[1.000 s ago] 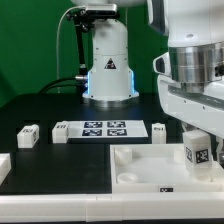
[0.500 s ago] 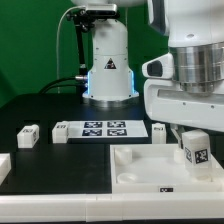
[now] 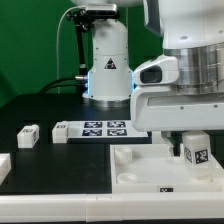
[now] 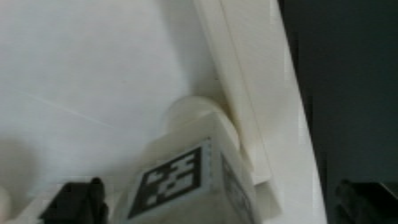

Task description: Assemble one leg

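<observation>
I see the gripper (image 4: 210,205) with fingers spread apart around the upright leg (image 3: 196,152) at the tray's (image 3: 140,170) corner.

I read no words or numbers anywhere. My base (image 3: 108,70) bore a triangular warning sign. Square black-and-white tags marked the marker board (image 3: 98,128) and the leg (image 3: 196,152).

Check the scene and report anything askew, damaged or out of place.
Nothing stands out. One leg stands upright at a corner of the white tray, the open gripper straddling it. Another leg and the marker board lie flat on the table, undamaged.
</observation>
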Controlling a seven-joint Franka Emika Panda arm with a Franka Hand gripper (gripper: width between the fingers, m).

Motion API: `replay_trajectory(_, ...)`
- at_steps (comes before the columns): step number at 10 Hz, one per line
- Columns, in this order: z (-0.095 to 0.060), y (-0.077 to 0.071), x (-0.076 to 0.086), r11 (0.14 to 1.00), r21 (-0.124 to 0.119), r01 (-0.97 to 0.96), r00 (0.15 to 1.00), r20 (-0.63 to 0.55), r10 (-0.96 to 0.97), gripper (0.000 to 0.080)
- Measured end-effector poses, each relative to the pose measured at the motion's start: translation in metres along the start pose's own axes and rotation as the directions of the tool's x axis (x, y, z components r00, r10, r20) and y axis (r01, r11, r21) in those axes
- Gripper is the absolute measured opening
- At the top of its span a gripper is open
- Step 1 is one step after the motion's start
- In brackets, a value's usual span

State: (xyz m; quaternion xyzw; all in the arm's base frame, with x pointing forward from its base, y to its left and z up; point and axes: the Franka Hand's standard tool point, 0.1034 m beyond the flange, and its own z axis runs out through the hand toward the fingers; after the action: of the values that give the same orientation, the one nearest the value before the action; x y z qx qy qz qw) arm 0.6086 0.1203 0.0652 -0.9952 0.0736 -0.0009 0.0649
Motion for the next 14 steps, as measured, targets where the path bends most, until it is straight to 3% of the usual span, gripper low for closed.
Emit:
replay_trajectory(4, -0.010, -0.001, 0.002, 0.935, -0.011, 0.354, 0.935, 0.001, -0.354, 0.0649)
replay_trajectory(8, -0.010, -0.001, 0.003, 0.928, -0.012, 0.373, 0.928, 0.001, -0.373, 0.0602)
replay_trajectory(9, -0.010, -0.001, 0.003, 0.928, -0.012, 0.372, 0.928, 0.001, -0.372, 0.0424)
replay_trajectory(10, -0.010, -0.001, 0.003, 0.928, -0.012, 0.372, 0.928, 0.001, -0.372, 0.0424)
replay_trajectory(11, -0.010, -0.001, 0.003, 0.932, -0.012, 0.361, 0.933, 0.000, -0.361, 0.0290)
replay_trajectory(14, -0.010, -0.001, 0.003, 0.964, -0.009, 0.265, 0.964, -0.002, -0.265, 0.0290)
